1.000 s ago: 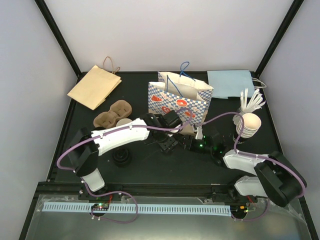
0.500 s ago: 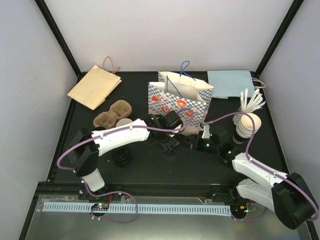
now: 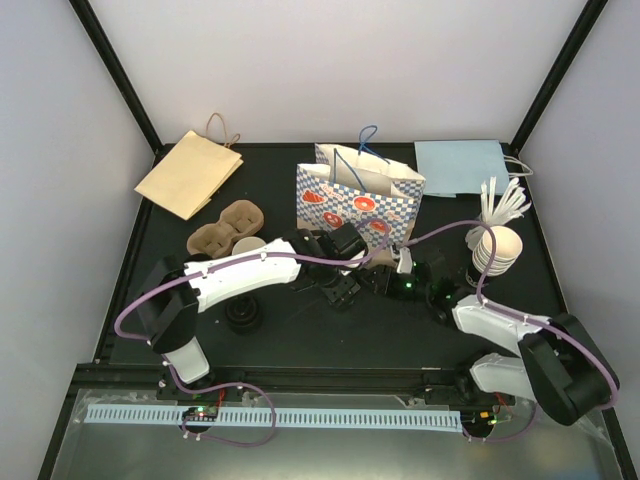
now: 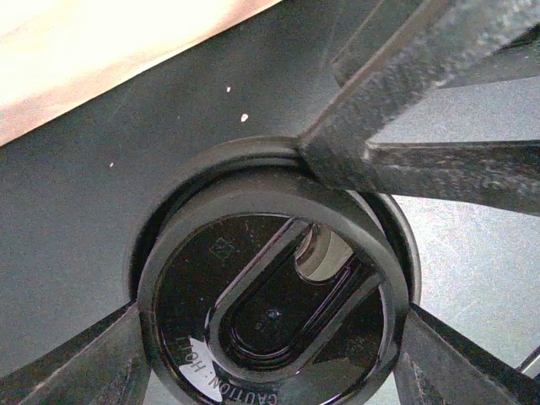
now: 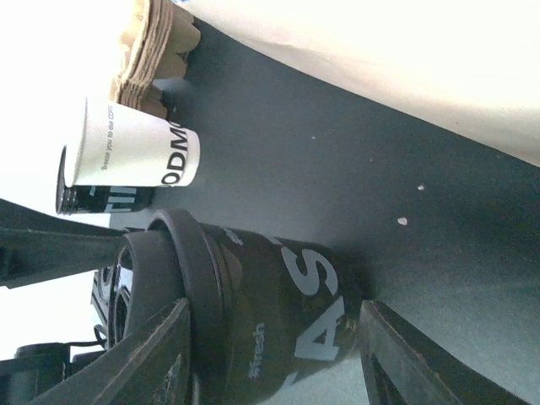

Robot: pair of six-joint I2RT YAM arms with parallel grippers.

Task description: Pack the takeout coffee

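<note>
We see the black coffee cup (image 5: pixel 287 287) upright mid-table (image 3: pixel 300 335), just on the near side of the patterned bag (image 3: pixel 355 195). The left gripper (image 4: pixel 270 342) clamps its black lid (image 4: pixel 194 278) from above. The right gripper (image 5: pixel 274 346) sits beside the cup, fingers apart; it isn't gripping yet.

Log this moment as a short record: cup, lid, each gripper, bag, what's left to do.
black cup: upright on the table, on the near side of the checkered bag
lid: black, seated on the cup, "CAUTION HOT" readable
left gripper: above the cup, fingers around the lid's rim, apparently gripping it
right gripper: beside the cup, jaws apart, pointed at its side
white cup: standing next to the cup carrier
bag: standing open
remaining: cup not yet in the bag
</note>
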